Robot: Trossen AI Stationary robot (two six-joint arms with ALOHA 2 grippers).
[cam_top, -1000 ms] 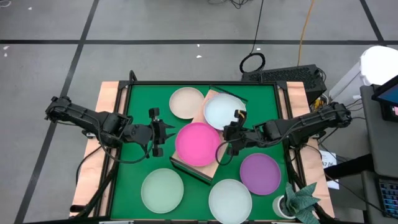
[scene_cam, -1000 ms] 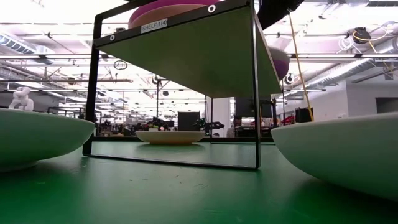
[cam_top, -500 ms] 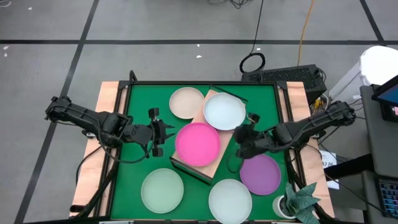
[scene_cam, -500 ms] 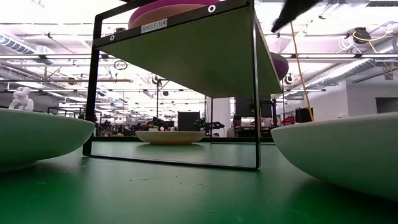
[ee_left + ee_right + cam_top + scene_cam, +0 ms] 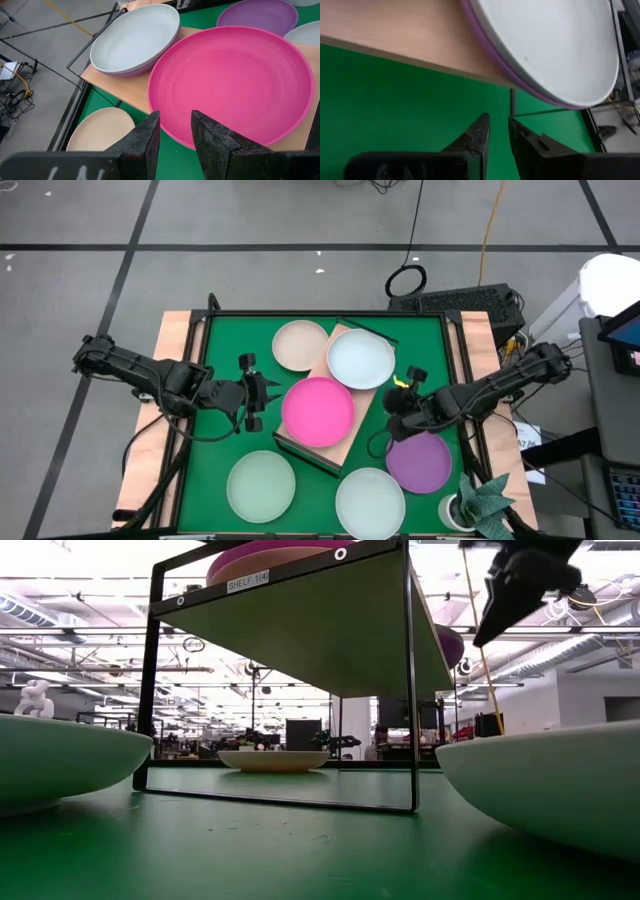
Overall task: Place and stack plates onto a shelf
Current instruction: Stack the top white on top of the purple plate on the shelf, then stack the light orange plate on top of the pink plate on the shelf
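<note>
1. The right gripper has backed away from the whitish plate on the shelf since a second ago and now hangs over the green mat, between the shelf's edge and the purple plate; nothing else has budged except the whitish plate, which has settled lower.
2. Far left, the left gripper waits just short of the magenta plate, fingers a narrow gap apart with nothing between them.
3. Ahead of that claw, the magenta plate fills one end of the shelf; beyond it the whitish plate sits on a purple one at the other end.
4. A cream plate lies on the mat beside the shelf's far end, and two pale plates sit along the near edge, well apart from both claws.
5. The right claw is empty too, its fingers nearly together, only a thin slit showing.
6. My read: the purple plate just beside the right claw is next. It should spread its fingers, come down on the nearest rim and pinch it.
7. Then lift it clear of the shelf's edge and centre it over a stack before letting go, or it may slide off.
</note>
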